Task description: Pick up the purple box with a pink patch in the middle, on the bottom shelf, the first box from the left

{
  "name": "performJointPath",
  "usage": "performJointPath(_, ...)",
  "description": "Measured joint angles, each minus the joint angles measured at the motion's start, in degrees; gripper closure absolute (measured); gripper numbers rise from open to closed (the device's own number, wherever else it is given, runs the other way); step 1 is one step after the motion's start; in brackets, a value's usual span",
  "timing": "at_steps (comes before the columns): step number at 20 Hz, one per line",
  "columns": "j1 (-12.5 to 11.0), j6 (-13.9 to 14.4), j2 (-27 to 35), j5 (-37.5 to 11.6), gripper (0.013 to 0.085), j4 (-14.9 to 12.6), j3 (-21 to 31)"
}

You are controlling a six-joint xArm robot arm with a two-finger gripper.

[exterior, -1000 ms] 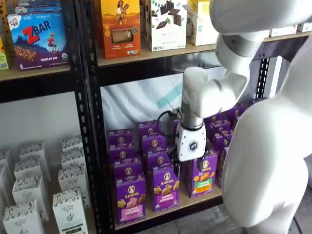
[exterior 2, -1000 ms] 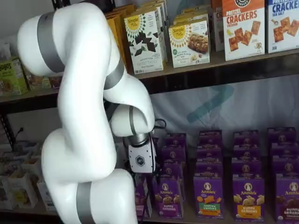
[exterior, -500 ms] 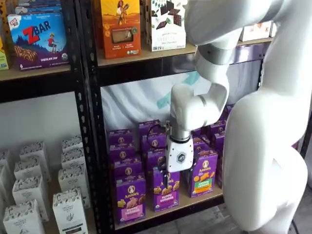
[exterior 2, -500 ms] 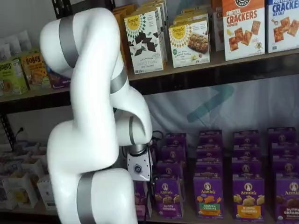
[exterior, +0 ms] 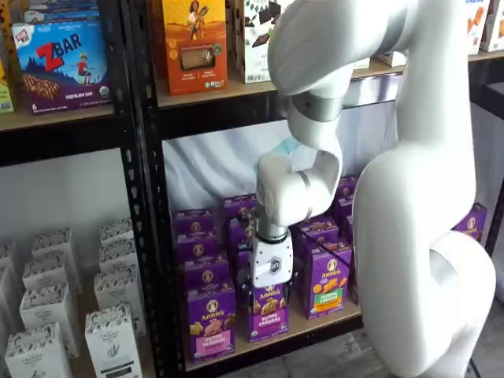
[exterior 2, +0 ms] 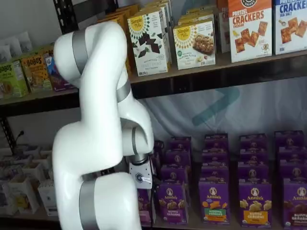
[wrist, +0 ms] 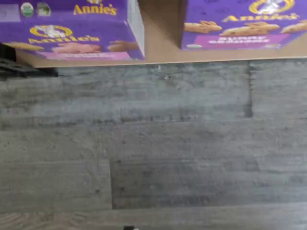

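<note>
My fingers (exterior: 268, 291) are spread wide with nothing between them. They hang in front of the second purple carton (exterior: 268, 313), the one that reads "Annie's Bunny Grahams", not in front of the one I want.

The purple box (exterior: 210, 321) stands upright at the front of the bottom shelf (exterior: 276, 337), just beside the black perforated upright (exterior: 153, 236). From my fingers it lies one carton over toward that upright and somewhat lower. Its long axis is vertical and its pink band faces outward. As I judge it, the coming move is a sideways shift toward the upright, then in.

In the wrist view the purple box shows "Annie's" in yellow above a rabbit logo and the pink band (its smaller print is too blurred to read). Higher up I can read "ZBar" (exterior: 61, 63) and "Crackers" (exterior 2: 249, 28).
</note>
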Motion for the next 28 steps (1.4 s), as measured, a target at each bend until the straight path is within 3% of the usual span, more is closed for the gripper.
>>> performJointPath(4,0.2,2.1,4.5,-0.3,0.013,-2.0,-4.3)
performJointPath(12,0.7,1.9,9.8,-0.2,0.013,-1.3,-10.8)
performJointPath(15,0.5,2.8,11.2,0.9,0.013,-2.4,-13.1)
performJointPath(23,0.6,-0.3,15.0,-0.1,0.013,1.0,-17.6)
performJointPath(28,1.2,1.9,17.1,0.1,0.013,-0.8,-20.7)
